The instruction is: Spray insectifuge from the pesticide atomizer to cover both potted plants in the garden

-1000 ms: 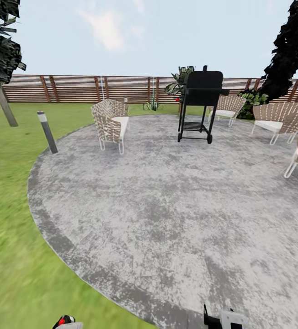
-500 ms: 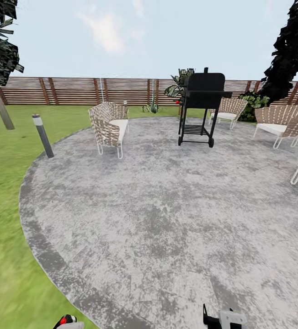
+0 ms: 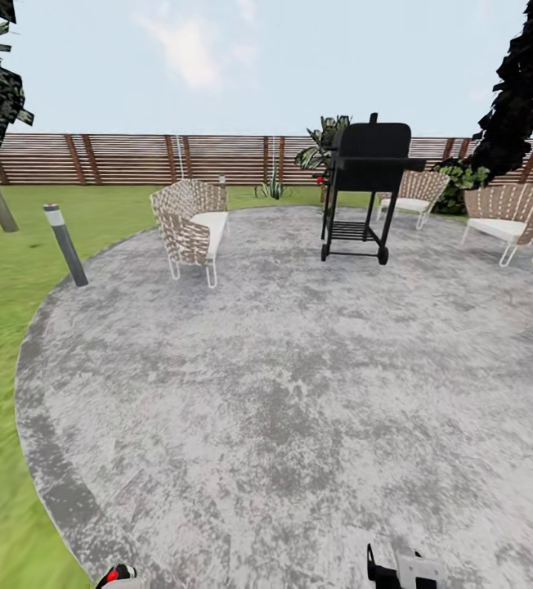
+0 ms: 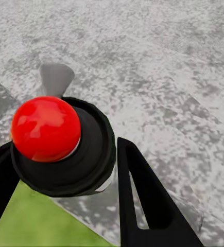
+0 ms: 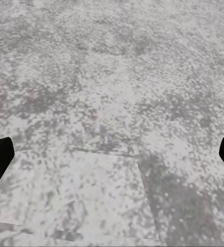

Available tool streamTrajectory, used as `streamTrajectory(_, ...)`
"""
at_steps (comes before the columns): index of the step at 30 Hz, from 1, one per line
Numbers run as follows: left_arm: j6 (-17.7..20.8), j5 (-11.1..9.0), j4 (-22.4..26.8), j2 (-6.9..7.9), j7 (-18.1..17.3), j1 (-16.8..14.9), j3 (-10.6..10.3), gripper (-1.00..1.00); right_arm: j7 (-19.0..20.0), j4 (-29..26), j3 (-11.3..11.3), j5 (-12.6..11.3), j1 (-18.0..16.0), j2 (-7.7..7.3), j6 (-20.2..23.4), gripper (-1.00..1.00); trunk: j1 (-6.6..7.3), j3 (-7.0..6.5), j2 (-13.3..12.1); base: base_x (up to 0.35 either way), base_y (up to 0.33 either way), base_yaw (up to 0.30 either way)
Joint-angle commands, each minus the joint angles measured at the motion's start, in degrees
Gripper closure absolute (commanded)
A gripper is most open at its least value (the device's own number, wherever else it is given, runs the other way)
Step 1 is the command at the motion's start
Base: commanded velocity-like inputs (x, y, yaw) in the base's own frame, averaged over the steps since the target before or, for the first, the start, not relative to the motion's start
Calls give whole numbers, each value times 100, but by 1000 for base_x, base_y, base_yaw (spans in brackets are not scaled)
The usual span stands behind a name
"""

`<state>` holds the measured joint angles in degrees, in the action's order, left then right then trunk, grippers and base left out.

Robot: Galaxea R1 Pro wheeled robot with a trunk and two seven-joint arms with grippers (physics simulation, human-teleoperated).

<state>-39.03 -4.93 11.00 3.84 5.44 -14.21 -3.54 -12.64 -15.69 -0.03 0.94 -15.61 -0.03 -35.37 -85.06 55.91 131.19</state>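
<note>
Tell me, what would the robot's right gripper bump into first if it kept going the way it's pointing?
Probably just the ground. The right gripper, jaws wide apart and empty, looks down along its fingers at bare grey stone patio. Nothing stands in between, though how far off the stone is I can't tell.

The patio (image 3: 299, 384) looks like rough, mottled grey stone — matt. Beyond it, the grill (image 3: 365, 188) is matt black, the chairs (image 3: 189, 225) woven, the fence (image 3: 136, 159) slatted wood.
</note>
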Motion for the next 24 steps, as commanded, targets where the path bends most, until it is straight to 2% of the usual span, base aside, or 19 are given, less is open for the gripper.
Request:
streamTrajectory(1, -17, -50, -2, 2, 13, -3, -41, 100, -14, 4, 2, 10, -3, -3, -14, -100, -3, 5, 2, 340, 0, 0)
streamTrajectory(24, -12, -52, -10, -15, 19, -3, -42, 100, -20, -4, 1, 7, -3, 3, -22, -100, -3, 5, 2, 340, 0, 0)
